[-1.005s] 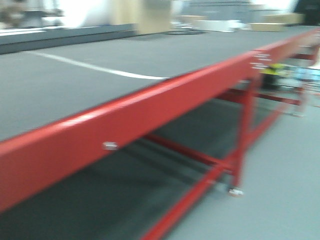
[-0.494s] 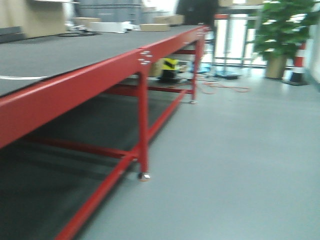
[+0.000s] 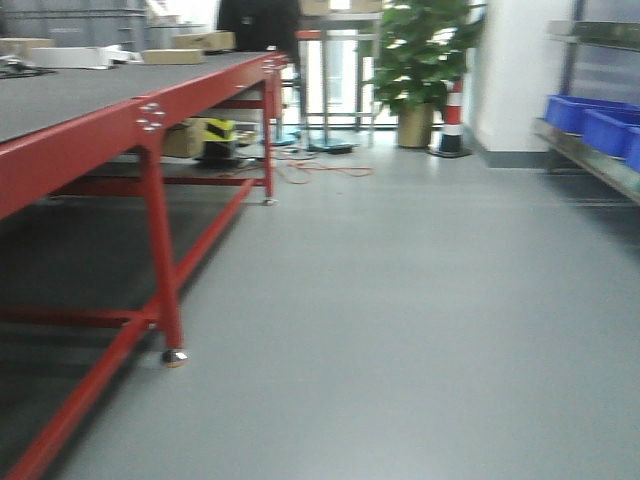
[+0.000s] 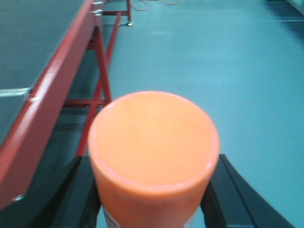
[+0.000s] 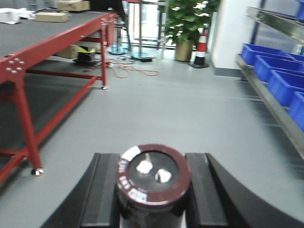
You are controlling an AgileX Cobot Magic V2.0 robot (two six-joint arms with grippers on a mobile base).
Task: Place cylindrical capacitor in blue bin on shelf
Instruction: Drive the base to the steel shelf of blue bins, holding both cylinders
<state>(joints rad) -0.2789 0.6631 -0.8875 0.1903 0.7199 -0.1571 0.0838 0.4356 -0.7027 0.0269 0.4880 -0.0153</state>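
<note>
The cylindrical capacitor [image 5: 153, 178], dark with a brown rim and two silvery terminals on top, stands upright between the black fingers of my right gripper [image 5: 152, 160], which is shut on it. My left gripper [image 4: 152, 190] is shut on a wide orange cylinder [image 4: 153, 137] that fills its view. The steel shelf [image 5: 273, 102] runs along the right wall with blue bins [image 5: 259, 52] on it. In the front view the shelf [image 3: 600, 165] and its blue bins [image 3: 590, 120] show at the far right edge, well away across the floor.
A long red-framed table [image 3: 100, 130] with a dark top stands on the left, its leg [image 3: 165, 280] near me. Ahead are a potted plant [image 3: 420, 50], a striped cone [image 3: 452, 115] and an orange cable [image 3: 320, 172] on the grey floor.
The front view has swung to the right: the red table slid to the left side, and the plant, cone, shelf and blue bins came into view.
</note>
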